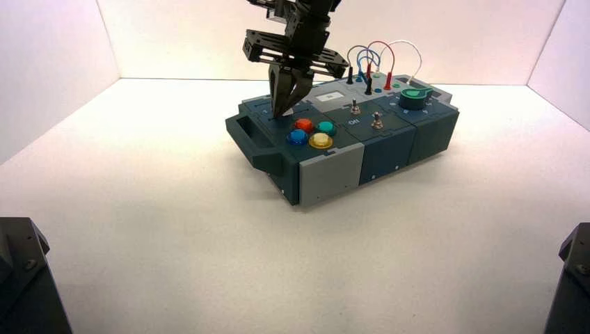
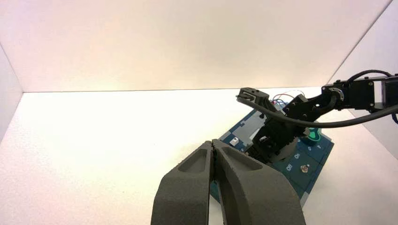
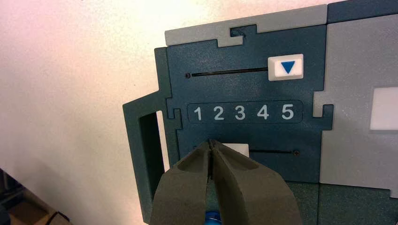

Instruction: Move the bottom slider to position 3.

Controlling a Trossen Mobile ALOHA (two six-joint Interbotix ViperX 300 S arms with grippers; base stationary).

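While our right gripper point(image 3: 212, 143) hangs pinched shut with nothing held, its tips touch the bottom slider point(image 3: 237, 150), which sits near numeral 2. We judge this knob small, stiff and slick; push its side toward position 3 point(image 3: 240, 113). Left gripper point(image 2: 214, 147) waits closed, well apart.

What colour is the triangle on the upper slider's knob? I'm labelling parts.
Blue, pointing down on the white upper slider knob; the right wrist view shows it best.

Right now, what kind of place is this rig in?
Probably a lab test cell: plain white walls enclose a bare white floor, with only a control box of buttons, switches and wires, and the right gripper at its slider.
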